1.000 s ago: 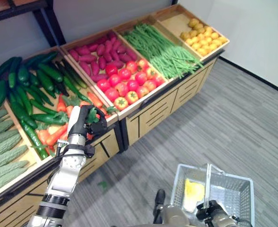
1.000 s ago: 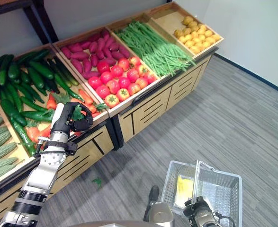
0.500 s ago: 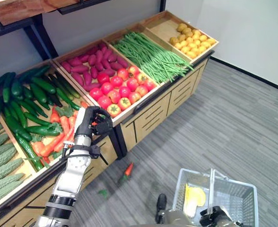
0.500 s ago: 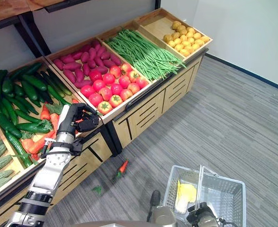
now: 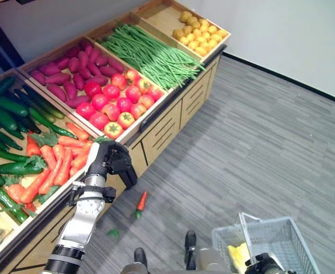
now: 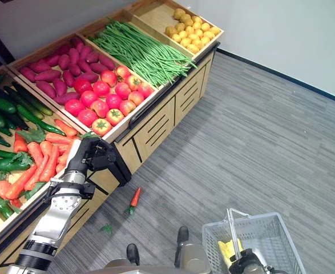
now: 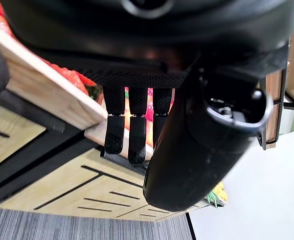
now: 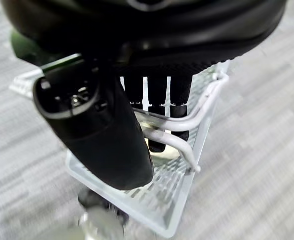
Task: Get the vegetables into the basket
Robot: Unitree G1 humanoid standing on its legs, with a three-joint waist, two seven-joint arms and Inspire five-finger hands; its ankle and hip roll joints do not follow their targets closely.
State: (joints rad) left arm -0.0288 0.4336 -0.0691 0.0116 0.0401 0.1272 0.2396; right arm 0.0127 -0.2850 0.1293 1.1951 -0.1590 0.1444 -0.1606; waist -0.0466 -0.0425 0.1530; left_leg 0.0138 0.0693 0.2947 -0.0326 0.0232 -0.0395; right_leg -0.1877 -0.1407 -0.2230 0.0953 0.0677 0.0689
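A carrot (image 5: pixel 141 201) lies on the grey floor (image 5: pixel 258 142) just in front of the wooden stand (image 5: pixel 156 134), below its carrot bin. The left hand (image 5: pixel 111 161) hangs at the stand's front edge, fingers loosely curled and holding nothing. Well away from the stand, the right hand (image 8: pixel 136 65) is curled round the handles of the white basket (image 6: pixel 253 240), which holds something yellow (image 6: pixel 229 249).
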